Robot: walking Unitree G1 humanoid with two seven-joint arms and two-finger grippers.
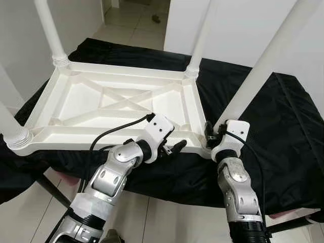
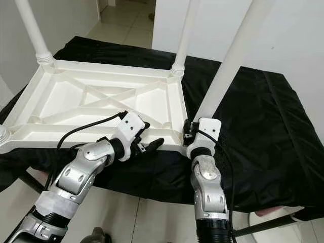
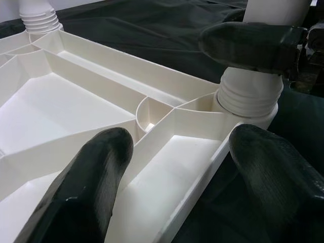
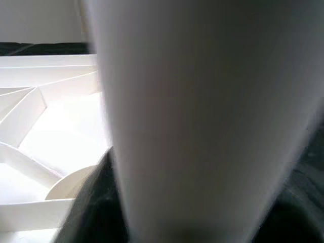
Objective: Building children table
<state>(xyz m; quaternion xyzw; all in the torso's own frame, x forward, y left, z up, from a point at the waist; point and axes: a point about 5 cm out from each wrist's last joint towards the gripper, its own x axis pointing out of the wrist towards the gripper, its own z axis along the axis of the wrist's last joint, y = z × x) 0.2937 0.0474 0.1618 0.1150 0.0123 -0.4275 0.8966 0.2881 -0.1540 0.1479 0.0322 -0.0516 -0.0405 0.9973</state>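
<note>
Left eye view: inverted white tabletop (image 1: 109, 104) lies on a black-draped bench (image 1: 283, 131). Right gripper (image 1: 211, 135) clenches the fourth leg (image 1: 263, 66) at the tabletop's near right corner; left gripper (image 1: 171, 148) straddles the near rim, fingers parted. Judged: final leg being seated; next, screw it home.

A room in a home: pale tiled floor (image 1: 134, 28) runs toward a doorway between plain white walls (image 1: 243, 30), and a counter draped in black cloth (image 1: 283, 131) carries an upturned white plastic children's table (image 1: 116, 101).
</note>
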